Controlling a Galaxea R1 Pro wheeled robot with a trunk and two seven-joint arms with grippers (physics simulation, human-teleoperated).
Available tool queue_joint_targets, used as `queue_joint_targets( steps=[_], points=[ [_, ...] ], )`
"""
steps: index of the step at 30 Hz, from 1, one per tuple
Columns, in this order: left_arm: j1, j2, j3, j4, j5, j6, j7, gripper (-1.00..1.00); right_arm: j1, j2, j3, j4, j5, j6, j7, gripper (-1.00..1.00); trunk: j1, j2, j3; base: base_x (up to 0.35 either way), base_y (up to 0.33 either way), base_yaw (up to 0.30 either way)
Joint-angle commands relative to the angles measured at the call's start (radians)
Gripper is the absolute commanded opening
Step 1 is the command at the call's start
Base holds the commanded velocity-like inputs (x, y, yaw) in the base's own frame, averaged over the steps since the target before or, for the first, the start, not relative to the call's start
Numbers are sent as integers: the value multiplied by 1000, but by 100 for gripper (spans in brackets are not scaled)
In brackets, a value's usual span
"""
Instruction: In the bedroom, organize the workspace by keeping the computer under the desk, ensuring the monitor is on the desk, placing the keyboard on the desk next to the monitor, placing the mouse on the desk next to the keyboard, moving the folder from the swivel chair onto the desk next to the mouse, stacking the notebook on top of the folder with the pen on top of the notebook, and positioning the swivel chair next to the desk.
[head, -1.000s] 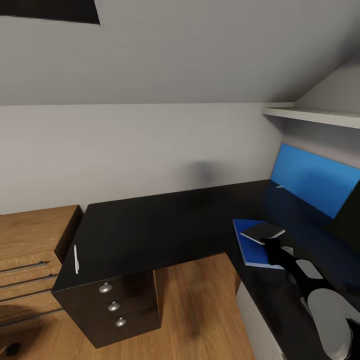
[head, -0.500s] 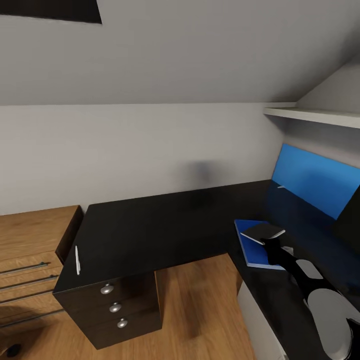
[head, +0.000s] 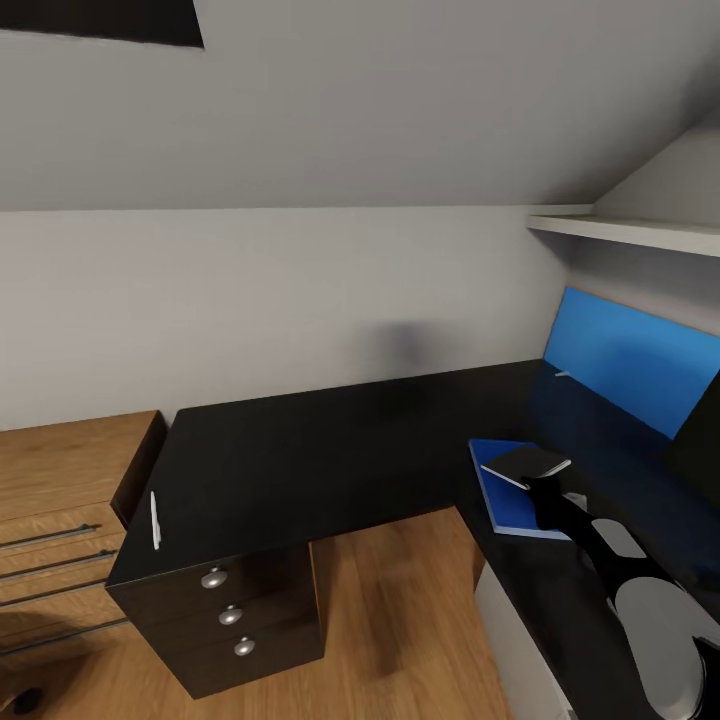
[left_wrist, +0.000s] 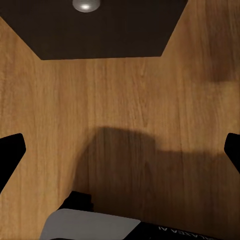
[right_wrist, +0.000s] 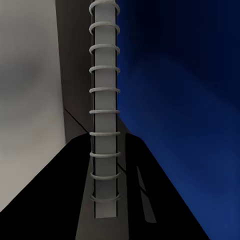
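The glossy black L-shaped desk (head: 330, 450) spans the head view. At its right wing lies the blue folder (head: 500, 492), and the grey notebook (head: 527, 462) hangs tilted just above the folder's far part. My right gripper (head: 546, 494) is shut on the notebook's near edge. In the right wrist view the notebook's spiral spine (right_wrist: 104, 100) runs between the black fingers (right_wrist: 165, 210), with the folder (right_wrist: 180, 90) beside it. The whitish pen (head: 154, 520) lies at the desk's left end above the drawers. My left gripper (left_wrist: 120, 150) is open over the wood floor.
A three-drawer pedestal with silver knobs (head: 230, 615) stands under the desk's left end, and a wooden dresser (head: 60, 480) stands beside it. A blue wall panel (head: 630, 365) and a white shelf (head: 630, 235) rise behind the right wing. Wood floor (head: 400, 620) lies in the desk's inner corner.
The head view shifted very slightly a second ago and then held still. Neither the arms nor the notebook, folder or pen have visibly moved.
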Motion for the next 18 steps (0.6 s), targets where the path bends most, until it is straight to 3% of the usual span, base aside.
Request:
queue_joint_targets(
  steps=[1, 18],
  points=[
    [0, 1, -6, -1, 10, -6, 7, 100, -1, 0, -8, 0, 0, 7, 2, -100, 0, -1, -1, 0, 0, 0],
    [0, 1, -7, -3, 11, -6, 5, 100, -1, 0, -8, -3, 1, 5, 0, -100, 0, -1, -1, 0, 0, 0]
  ],
)
